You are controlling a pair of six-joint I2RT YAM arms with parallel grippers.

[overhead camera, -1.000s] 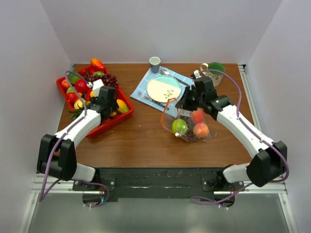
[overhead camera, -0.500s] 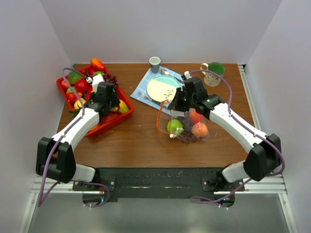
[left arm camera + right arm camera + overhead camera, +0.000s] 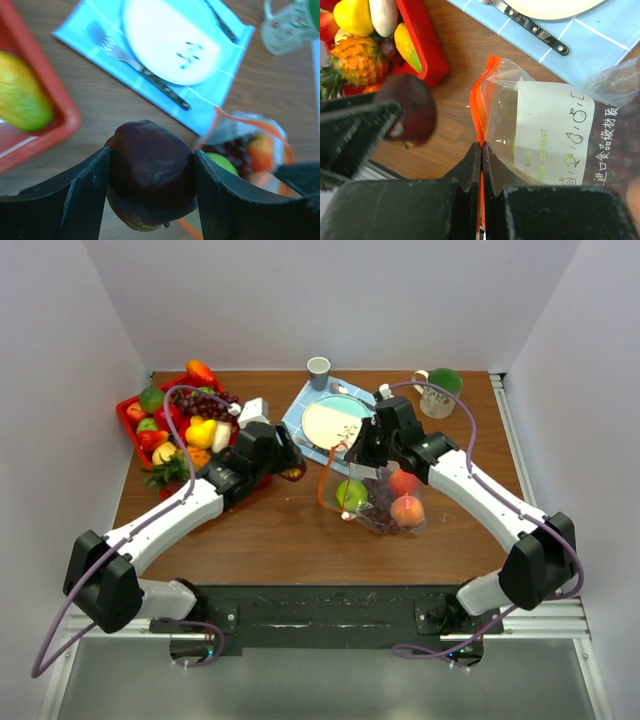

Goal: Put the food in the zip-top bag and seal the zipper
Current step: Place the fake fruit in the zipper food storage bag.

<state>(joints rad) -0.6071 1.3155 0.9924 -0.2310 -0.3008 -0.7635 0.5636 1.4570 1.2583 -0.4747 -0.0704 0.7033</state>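
1. At left gripper [image 3: 151, 167]: clamps a dark fruit [image 3: 147, 195] by both flanks, fingers well around it, probably to stop the glossy piece slipping in carry.
2. Hangs the fruit above bare table [image 3: 75, 140], between tray [image 3: 67, 112] and bag [image 3: 232, 125], just off the napkin [image 3: 215, 95] corner; faces the bag mouth.
3. At right gripper [image 3: 481, 146]: pinches tight on the zipper [image 3: 477, 105], toward one end of the strip; lifts that lip, seemingly to hold the mouth up and open for the drop.
4. Inside the bag: green apple [image 3: 351, 494], peach [image 3: 407, 510], red apple [image 3: 403, 481], grapes [image 3: 381, 502], bunched low against the table.
5. Beyond: more food heaped in the tray, well apart from the bag; plate [image 3: 335, 422] and fork [image 3: 125, 57] on the napkin.
6. Judged: loading partway, sealing not begun. Needs the fruit brought over the gap beside the strip. Narrow mouth, so could snag the lip or knock it from the pinch.
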